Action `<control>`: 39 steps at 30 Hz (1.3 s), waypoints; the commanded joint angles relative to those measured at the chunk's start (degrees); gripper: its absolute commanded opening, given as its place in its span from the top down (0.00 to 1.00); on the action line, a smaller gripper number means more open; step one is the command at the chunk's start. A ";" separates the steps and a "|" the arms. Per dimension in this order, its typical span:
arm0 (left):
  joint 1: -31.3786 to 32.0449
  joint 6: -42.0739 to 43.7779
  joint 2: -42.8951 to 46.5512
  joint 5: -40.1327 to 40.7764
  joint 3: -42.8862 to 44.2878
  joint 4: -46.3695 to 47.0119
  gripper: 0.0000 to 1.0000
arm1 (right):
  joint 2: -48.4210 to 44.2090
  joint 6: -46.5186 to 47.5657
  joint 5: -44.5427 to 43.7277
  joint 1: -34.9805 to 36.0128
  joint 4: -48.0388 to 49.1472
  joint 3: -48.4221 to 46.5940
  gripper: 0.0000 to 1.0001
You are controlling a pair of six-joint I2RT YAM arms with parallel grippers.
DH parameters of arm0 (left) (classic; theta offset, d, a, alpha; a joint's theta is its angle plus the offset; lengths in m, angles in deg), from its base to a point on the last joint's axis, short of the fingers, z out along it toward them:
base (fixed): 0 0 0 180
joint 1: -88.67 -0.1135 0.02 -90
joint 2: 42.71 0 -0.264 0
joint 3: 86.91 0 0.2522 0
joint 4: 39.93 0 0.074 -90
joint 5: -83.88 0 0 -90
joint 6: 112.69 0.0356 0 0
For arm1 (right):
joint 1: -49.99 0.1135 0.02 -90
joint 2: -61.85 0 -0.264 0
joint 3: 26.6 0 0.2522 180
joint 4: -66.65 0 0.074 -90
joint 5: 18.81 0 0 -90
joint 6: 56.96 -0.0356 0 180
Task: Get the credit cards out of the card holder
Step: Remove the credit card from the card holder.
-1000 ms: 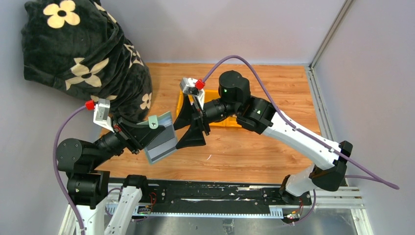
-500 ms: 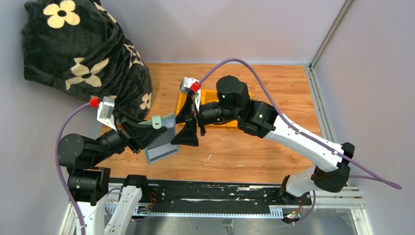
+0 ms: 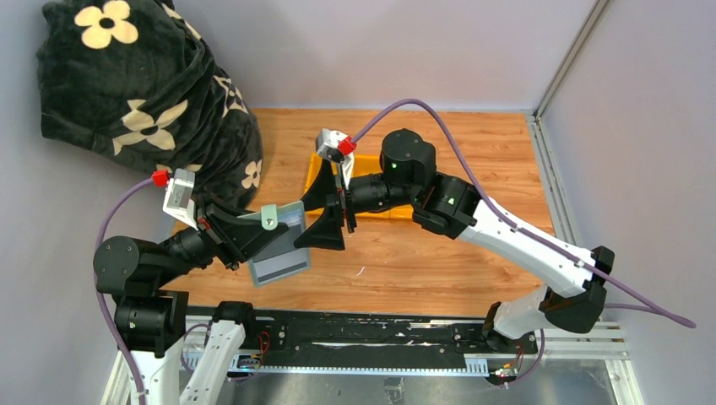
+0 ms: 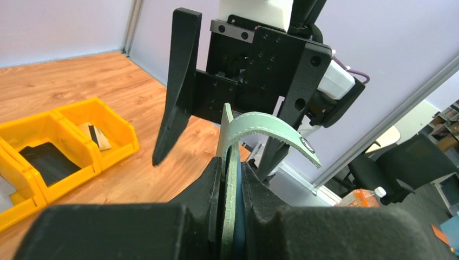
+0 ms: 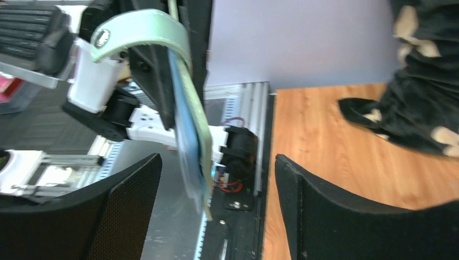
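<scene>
My left gripper is shut on the card holder, a sage-green wallet held in the air over the table's near left. In the left wrist view the card holder stands edge-on between the jaws, and its clasp strap curls to the right. My right gripper is open and faces the holder's right edge. In the right wrist view the card holder hangs between the open fingers, nearer the left one and touching neither. A black credit card and a striped one lie in the tray.
The yellow three-compartment tray sits on the wooden table behind the right gripper, and the tray is mostly hidden in the top view. A black flowered blanket is piled at the far left. Grey walls close in the table.
My right gripper has shifted slightly toward the far side, with its jaws a little wider. My left gripper has kept the holder almost still.
</scene>
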 commanded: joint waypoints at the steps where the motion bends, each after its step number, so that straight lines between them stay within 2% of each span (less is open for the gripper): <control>1: 0.27 -1.29 0.04 -1.74 1.69 2.01 1.00 | 2.91 -4.46 12.61 -0.21 6.90 -2.00 0.25; 4: 0.31 -1.28 0.04 -1.74 1.67 1.98 1.00 | 4.92 -4.39 14.82 -0.25 4.76 -4.80 0.50; 7: 0.27 -1.14 0.12 -1.11 1.68 1.85 1.00 | 6.10 -3.22 15.17 -0.40 1.67 -6.92 0.93; 8: 0.27 -1.11 0.19 -0.63 1.68 1.76 0.98 | 6.06 -3.24 15.00 -0.53 1.65 -6.95 0.99; 9: 0.27 -1.12 0.29 -0.13 1.55 1.67 0.92 | 5.71 -3.76 14.29 -0.98 2.58 -6.63 1.00; 11: 0.27 -1.23 0.47 0.02 1.30 1.99 0.78 | 4.02 -6.56 12.41 -2.32 6.47 -4.24 1.00; 13: 0.27 -1.59 0.71 -0.36 0.64 2.44 0.70 | 1.30 -12.00 10.88 -4.27 15.70 0.82 1.00; 17: 0.27 -2.63 2.01 -0.94 -1.33 2.58 0.67 | -6.53 -21.43 2.08 -6.40 39.04 15.70 1.00; 22: 0.27 -5.28 4.69 -0.13 -5.71 2.61 0.68 | -9.78 -26.13 -4.38 -5.92 51.07 23.88 1.00; 27: 0.29 -5.71 6.71 2.70 -8.87 0.41 0.72 | -9.52 -25.29 -7.93 -4.47 54.32 26.40 1.00; 30: 0.27 -4.70 6.38 4.18 -8.61 -0.95 0.77 | -8.95 -24.52 -9.22 -3.60 55.82 27.23 1.00; 33: 0.27 -1.32 5.60 8.33 -6.81 -5.11 0.87 | -8.69 -23.11 -10.62 -2.03 57.34 28.83 0.98; 34: 0.27 0.32 5.17 10.31 -6.02 -6.80 0.90 | -8.44 -22.90 -10.49 -1.86 57.30 29.22 0.92; 36: 0.27 3.91 3.80 14.13 -4.35 -10.61 0.94 | -8.19 -22.18 -10.46 -1.84 56.51 30.16 0.71; 37: 0.27 6.86 2.88 16.39 -3.31 -13.19 0.96 | -8.20 -21.04 -10.62 -1.86 55.22 30.52 0.59; 38: 0.27 9.53 1.38 18.42 -1.63 -15.83 0.98 | -8.15 -18.94 -10.87 -1.84 52.89 30.41 0.40; 39: 0.27 11.84 0.70 19.34 -1.06 -17.48 0.99 | -8.05 -15.63 -11.36 -1.84 49.15 29.68 0.35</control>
